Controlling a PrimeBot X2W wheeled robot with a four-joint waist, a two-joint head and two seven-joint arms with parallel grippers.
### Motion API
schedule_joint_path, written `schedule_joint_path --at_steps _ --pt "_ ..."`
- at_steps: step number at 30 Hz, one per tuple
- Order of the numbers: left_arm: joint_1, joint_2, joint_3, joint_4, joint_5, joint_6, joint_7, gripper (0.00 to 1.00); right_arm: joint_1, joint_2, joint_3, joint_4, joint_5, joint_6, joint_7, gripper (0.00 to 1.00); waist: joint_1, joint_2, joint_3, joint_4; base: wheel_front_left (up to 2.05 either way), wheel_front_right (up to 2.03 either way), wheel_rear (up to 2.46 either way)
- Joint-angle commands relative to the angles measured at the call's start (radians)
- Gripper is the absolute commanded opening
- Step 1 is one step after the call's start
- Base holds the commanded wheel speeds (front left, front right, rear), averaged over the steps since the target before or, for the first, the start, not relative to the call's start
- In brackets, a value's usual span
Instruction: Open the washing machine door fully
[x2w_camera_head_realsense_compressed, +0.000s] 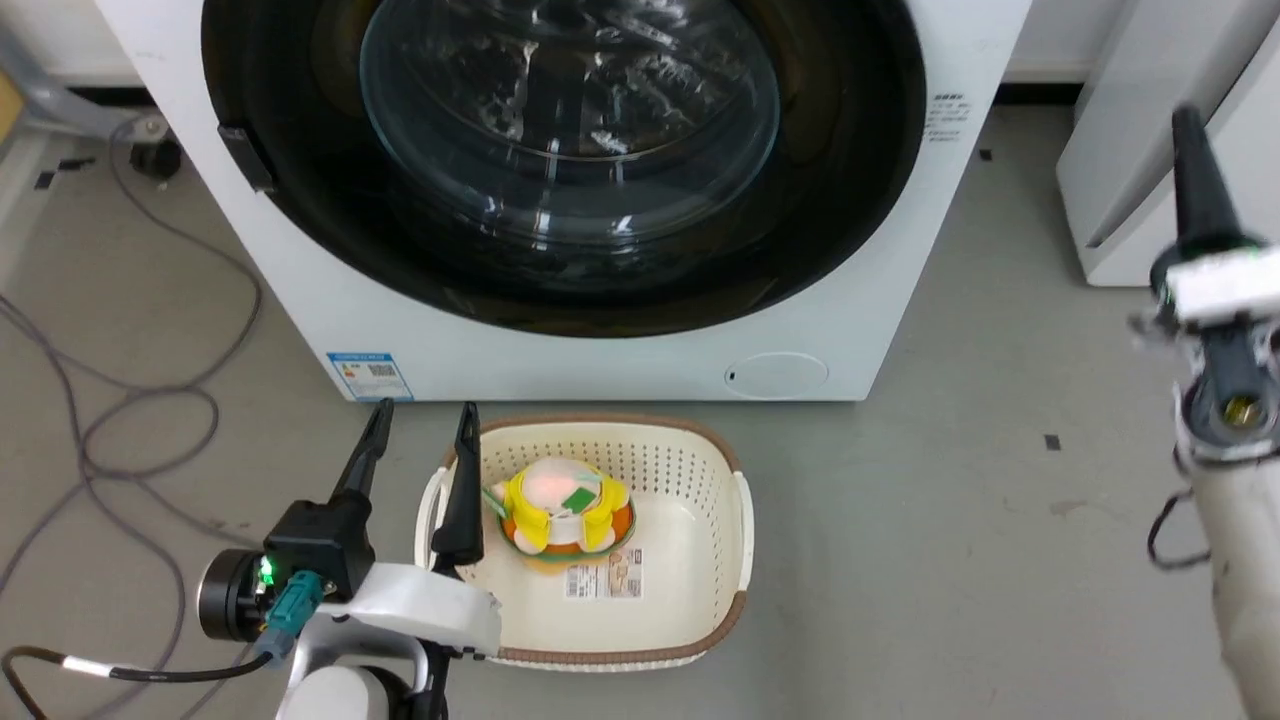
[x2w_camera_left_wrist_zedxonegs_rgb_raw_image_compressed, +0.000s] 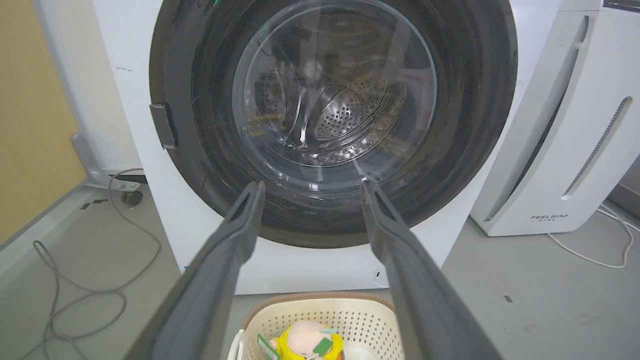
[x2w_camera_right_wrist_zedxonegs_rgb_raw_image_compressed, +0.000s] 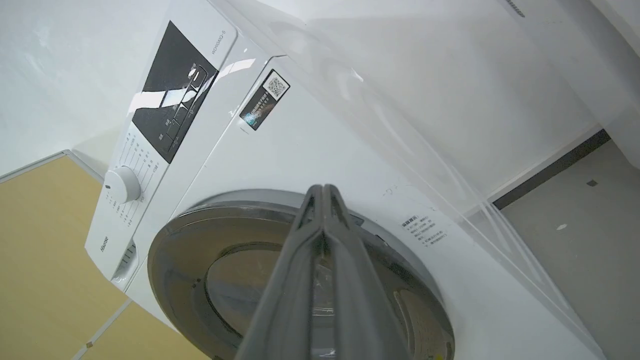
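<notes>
Right now the left gripper has its jaws wide apart with nothing between them. It hangs well above the floor, higher than the rim of a basket with a yellow toy inside. Its jaws point at the washing machine door but do not touch it. The right gripper has its jaws pressed together, holding nothing, and it is up off to the right of the machine. The door looks shut, lying flat on the front of the white washing machine. A small dark tab sits on the door's left edge. So I think no part of the job is done yet. A gripper has to reach the door's edge, pull it loose, and swing it all the way out.
</notes>
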Motion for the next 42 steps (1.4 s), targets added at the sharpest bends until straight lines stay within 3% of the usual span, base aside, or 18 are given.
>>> schedule_joint_path --at_steps 1,15,28,42 --pt "-0.018 0.001 -0.005 -0.005 -0.008 -0.006 -0.009 1.0 -0.058 -0.018 0.019 0.035 0.039 0.001 0.006 0.0 -0.0001 0.0 0.015 0.007 0.0 0.0 0.0" --pt "-0.085 0.001 -0.035 -0.028 -0.033 -0.006 -0.038 1.0 -0.501 -0.08 0.291 0.381 0.127 0.001 0.192 0.0 -0.0001 0.0 0.111 0.036 0.0 0.0 0.0" --pt "-0.124 0.001 -0.058 -0.04 -0.056 -0.002 -0.063 1.0 -0.738 -0.14 0.503 0.519 0.187 0.001 0.398 0.0 -0.0001 0.0 0.187 0.059 0.0 0.0 0.0" --pt "-0.181 0.001 -0.09 -0.046 -0.087 0.004 -0.092 1.0 -0.984 -0.099 0.688 0.664 0.31 0.001 0.584 0.0 -0.0001 0.0 0.273 0.081 0.0 0.0 0.0"
